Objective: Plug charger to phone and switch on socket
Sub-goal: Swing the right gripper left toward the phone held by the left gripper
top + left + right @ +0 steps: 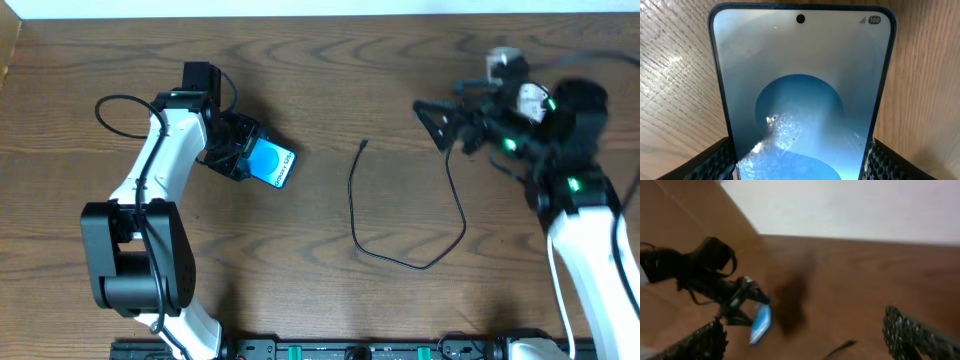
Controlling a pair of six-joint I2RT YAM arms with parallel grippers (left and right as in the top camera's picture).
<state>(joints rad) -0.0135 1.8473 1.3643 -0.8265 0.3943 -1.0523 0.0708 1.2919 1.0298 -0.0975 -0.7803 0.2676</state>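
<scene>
The phone (273, 163) has a bright blue screen and is held tilted above the wooden table, left of centre. My left gripper (238, 150) is shut on its sides; in the left wrist view the phone (800, 75) fills the space between both finger pads (800, 157). The charger cable (352, 205) is thin and black and loops across the middle, with its small tip (364, 145) pointing up toward the far side. My right gripper (430, 122) is open and empty, raised at the right. Its blurred view shows the phone (760, 323) and the cable tip (840, 347). The socket is not clearly in view.
The table (330, 60) is dark wood. A small white part (500, 62) shows behind the right arm; I cannot tell what it is. The left arm (700, 272) appears dark in the right wrist view. A black rail (350, 350) runs along the front edge.
</scene>
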